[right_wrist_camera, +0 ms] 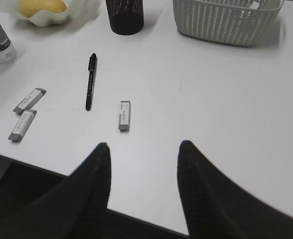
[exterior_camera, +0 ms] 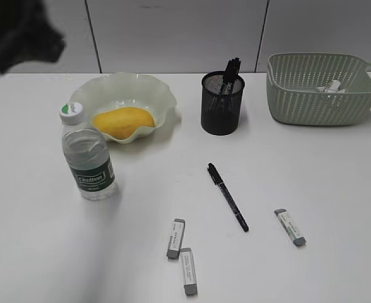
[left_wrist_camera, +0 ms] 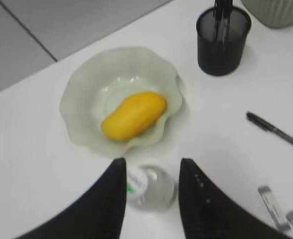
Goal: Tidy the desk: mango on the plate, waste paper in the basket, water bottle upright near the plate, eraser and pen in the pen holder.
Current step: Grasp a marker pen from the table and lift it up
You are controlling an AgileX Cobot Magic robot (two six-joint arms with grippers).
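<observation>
The mango (exterior_camera: 123, 122) lies in the plate (exterior_camera: 154, 88). The water bottle (exterior_camera: 88, 158) stands upright in front of the plate. The waste paper (exterior_camera: 332, 86) lies in the basket (exterior_camera: 318, 95). The pen holder (exterior_camera: 222, 104) holds more than one pen. A loose black pen (exterior_camera: 227, 197) and three erasers (exterior_camera: 176, 238) (exterior_camera: 188, 271) (exterior_camera: 290, 227) lie on the desk (exterior_camera: 337, 183). My left gripper (left_wrist_camera: 152, 167) is open and empty, high above the bottle (left_wrist_camera: 151, 186). My right gripper (right_wrist_camera: 144, 147) is open and empty above the desk's front edge, short of one eraser (right_wrist_camera: 124, 115).
My left arm shows as a dark blur (exterior_camera: 21, 31) at the exterior view's top left. The desk's front edge (right_wrist_camera: 136, 219) runs under the right gripper. A grey panelled wall (exterior_camera: 173, 31) stands behind the desk.
</observation>
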